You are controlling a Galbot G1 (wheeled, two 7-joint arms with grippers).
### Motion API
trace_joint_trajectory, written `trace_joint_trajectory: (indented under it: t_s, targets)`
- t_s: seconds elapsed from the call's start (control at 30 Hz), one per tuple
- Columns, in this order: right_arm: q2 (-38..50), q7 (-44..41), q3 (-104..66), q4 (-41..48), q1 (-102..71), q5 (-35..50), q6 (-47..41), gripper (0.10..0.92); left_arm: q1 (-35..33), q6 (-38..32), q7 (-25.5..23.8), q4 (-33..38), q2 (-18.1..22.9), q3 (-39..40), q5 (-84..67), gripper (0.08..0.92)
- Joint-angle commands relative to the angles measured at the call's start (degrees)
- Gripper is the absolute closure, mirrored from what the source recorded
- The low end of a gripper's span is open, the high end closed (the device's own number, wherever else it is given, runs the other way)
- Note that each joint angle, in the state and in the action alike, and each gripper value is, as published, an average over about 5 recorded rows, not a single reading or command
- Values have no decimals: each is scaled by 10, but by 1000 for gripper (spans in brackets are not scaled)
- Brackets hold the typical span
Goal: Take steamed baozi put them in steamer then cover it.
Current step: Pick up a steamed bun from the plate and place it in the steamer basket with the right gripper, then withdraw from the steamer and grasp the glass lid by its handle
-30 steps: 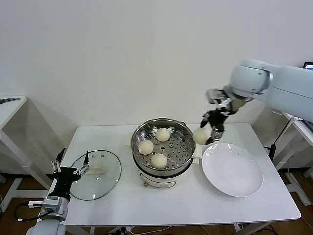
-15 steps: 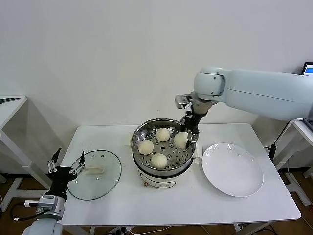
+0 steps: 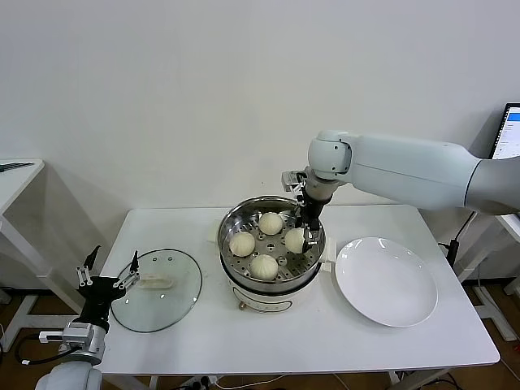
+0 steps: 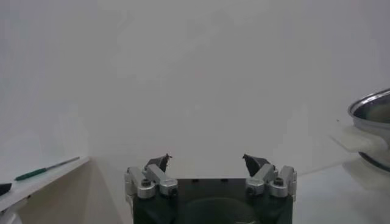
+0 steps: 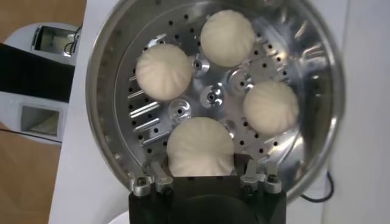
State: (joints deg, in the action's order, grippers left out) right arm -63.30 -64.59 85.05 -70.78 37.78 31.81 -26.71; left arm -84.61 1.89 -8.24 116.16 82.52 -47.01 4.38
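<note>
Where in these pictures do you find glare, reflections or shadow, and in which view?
Head view: the steamer wall mirrors the room, and the glass lid carries a pale sheen. Right wrist view: bright highlights streak the perforated tray, and the baozi held in the right tool is evenly lit. Left wrist view: flat, washed-out light, hardly any shadow.

Right pincer point(image 3: 304, 236) at right side of steamer point(image 3: 230, 221) mouth — plate point(image 3: 388, 283) bare.
</note>
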Motion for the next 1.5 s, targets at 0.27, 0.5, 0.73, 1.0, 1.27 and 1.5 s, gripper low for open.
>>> trace_joint_trajectory:
  t_s: [0.27, 0.5, 0.73, 1.0, 1.27, 1.5]
  targets:
    - [-18, 3, -12, 31, -40, -15, -3, 330, -1, -1, -1, -1, 2, -1, 0, 177]
    - [-21, 6, -14, 33, -41, -16, -3, 304, -1, -2, -1, -3, 3, -1, 0, 177]
    - [17, 1, -28, 4, -18, -15, 3, 206, -6, -2, 0, 4, 4, 0, 1, 177]
    - [138, -28, -59, -53, 69, 51, 15, 203, -19, -3, 2, 21, 7, 9, 14, 177]
    - [309, 36, -210, -110, -3, 70, 41, 203, -23, -11, 1, 22, 10, 20, 30, 177]
    - [426, 342, -534, -172, -310, 195, 147, 203, -19, -10, -23, 24, 4, 26, 43, 177]
